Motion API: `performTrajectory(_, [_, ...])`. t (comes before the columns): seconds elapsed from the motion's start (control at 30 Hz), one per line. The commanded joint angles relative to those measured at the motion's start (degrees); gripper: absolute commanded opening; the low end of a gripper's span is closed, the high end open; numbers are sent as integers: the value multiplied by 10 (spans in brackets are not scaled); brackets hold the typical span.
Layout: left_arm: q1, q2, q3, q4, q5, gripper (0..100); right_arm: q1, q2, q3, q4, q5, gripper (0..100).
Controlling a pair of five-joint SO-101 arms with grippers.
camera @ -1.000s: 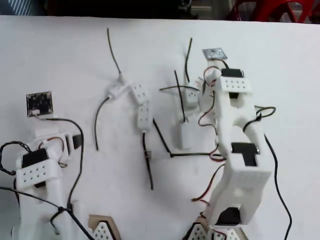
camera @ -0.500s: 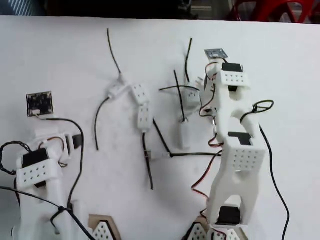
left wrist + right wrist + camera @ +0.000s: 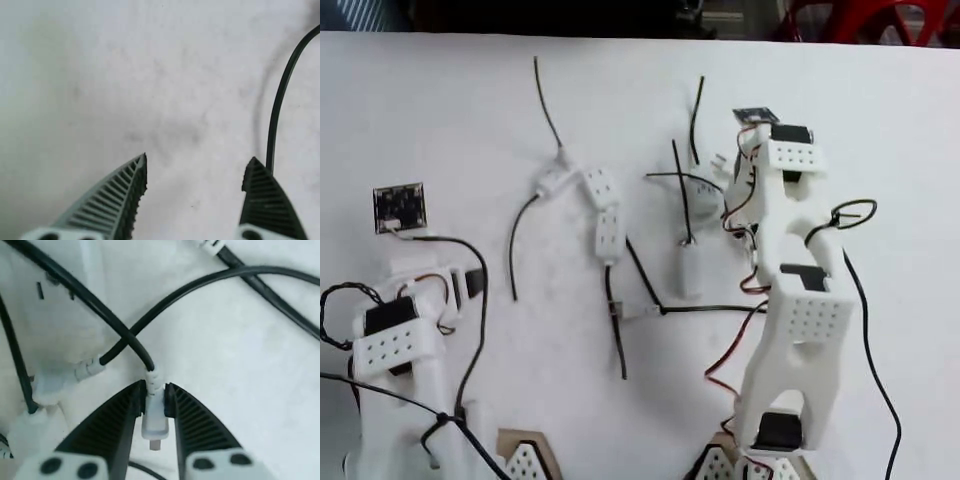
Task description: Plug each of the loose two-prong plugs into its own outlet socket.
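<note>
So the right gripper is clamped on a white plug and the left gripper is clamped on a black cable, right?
Not the left one. In the left wrist view the left gripper is open and holds nothing; the black cable just passes beside it. The right gripper is clamped on the white plug.

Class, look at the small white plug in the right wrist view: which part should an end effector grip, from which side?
Pinch the white plug by its flat body sides, between cable collar and prongs. The right end effector is shut there, but the prongs point back at its wrist; approaching from the cable end would probably leave them free to insert.
</note>
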Motion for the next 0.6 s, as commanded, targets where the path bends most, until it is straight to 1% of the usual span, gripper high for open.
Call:
performTrajectory(0.0, [-1,-20,-1,-11,1,302,-6,-91,-19,64,25,18])
performTrajectory(0.13, [-1,-20,-1,-11,1,302,-25,-175,-6,116,26,18])
performTrajectory(0.2, [-1,-20,-1,-11,1,302,-31,-219,31,113,26,18])
performTrajectory(0.43, [-1,-20,-1,-11,1,302,-105,-407,200,110,24,18])
performTrajectory(0.5, [1,-20,-1,-11,2,303,-131,-471,245,97,22,18])
performTrajectory(0.57, [21,-21,-2,-11,2,304,-159,-531,294,69,15,18])
